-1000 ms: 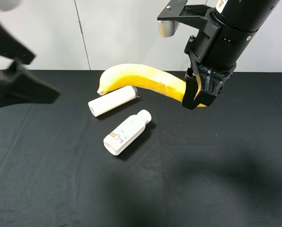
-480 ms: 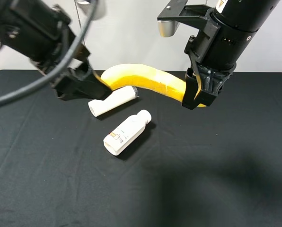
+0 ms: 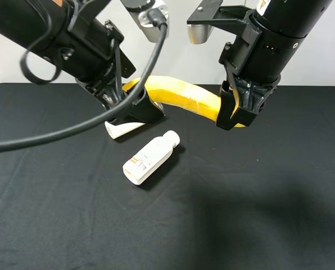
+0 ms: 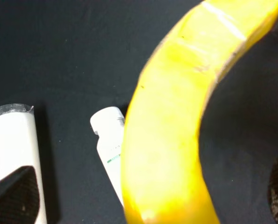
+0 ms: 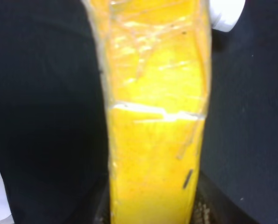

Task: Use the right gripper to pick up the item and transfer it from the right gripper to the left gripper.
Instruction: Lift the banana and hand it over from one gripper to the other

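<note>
Banana [image 3: 181, 94] aloft beyond white bottle [image 3: 150, 157], long axis crosswise; right gripper [image 3: 235, 115] clamps end farther from bottle; left gripper [image 3: 135, 107], jaws spread, straddles free end nearer bottle.

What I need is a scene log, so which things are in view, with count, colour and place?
banana: 1, yellow, held above the table, spanning between the two pincers
tube: 1, white, lying on the table, partly hidden by the left pincer
bottle: 1, white with a label, lying on the table nearer the camera than the tube
table: 1, black cloth top
wall: 1, pale, behind the table
left pincer: 1, black, open, fingers either side of the banana's free end
right pincer: 1, black, shut on the banana's other end
</note>
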You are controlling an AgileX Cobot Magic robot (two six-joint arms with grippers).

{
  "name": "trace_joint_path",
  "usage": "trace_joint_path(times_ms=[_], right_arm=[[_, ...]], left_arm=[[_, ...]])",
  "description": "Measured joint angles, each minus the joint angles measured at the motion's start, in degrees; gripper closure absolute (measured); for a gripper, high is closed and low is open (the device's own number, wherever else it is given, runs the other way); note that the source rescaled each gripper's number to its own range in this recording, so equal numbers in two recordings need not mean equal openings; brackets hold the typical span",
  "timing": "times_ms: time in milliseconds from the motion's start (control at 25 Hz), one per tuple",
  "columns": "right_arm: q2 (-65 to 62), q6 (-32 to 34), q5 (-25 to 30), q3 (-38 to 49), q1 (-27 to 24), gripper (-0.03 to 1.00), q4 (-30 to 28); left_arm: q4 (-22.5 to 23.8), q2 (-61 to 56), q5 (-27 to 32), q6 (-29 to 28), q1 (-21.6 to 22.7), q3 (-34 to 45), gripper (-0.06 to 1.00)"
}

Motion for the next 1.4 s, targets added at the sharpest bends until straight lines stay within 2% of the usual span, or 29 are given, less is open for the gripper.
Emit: trace_joint_path(times_ms=[160,360,440,520,600,1080,1120,1160,1200,1240,1280,1400], right_arm=[[0.0,0.0,0.0,0.0,0.0,0.94,0.0],[0.0,0.0,0.0,0.0,0.0,0.94,0.17],[0.0,0.0,0.0,0.0,0.0,0.94,0.36],[0.0,0.0,0.0,0.0,0.0,0.94,0.54],[0.0,0.22,-0.27,0.0,0.0,0.94,0.72],[0.0,0.67,-0.03,-0.19,0.0,0.94,1.22],[0.0,0.67,0.28,-0.51,0.0,0.9,1.27],[0.0,0.67,0.41,-0.74,0.0,0.77,1.71],[0.0,0.79,0.34,-0.99,0.0,0.5,2.44],[0.0,1.11,0.34,-1.13,0.0,0.28,3.03],[0.0,1.25,0.34,-1.13,0.0,0.15,3.47],[0.0,1.46,0.34,-1.13,0.0,0.01,4.04]], left_arm=[[-0.98,0.98,-0.55,0.0,0.0,0.0,0.11],[-1.16,1.49,-1.05,0.1,0.0,-0.05,0.29],[-1.79,1.49,-1.17,0.15,-0.02,-0.05,0.41],[-2.04,1.49,-1.59,0.15,-0.02,-0.05,0.6],[-2.44,1.49,-1.9,0.09,-0.02,-0.05,0.93],[-2.59,1.49,-2.41,-0.06,-0.07,-0.05,0.94],[-2.59,1.49,-2.48,-0.06,-0.07,-0.05,0.94],[-2.53,1.49,-2.54,0.02,-0.07,-0.05,0.94],[-2.53,1.49,-2.54,0.18,-0.07,-0.05,0.94],[-2.53,1.49,-2.54,0.18,-0.07,-0.05,0.94],[-2.53,1.49,-2.49,0.18,-0.07,-0.05,0.94],[-2.53,1.49,-2.49,0.18,-0.07,-0.05,0.94]])
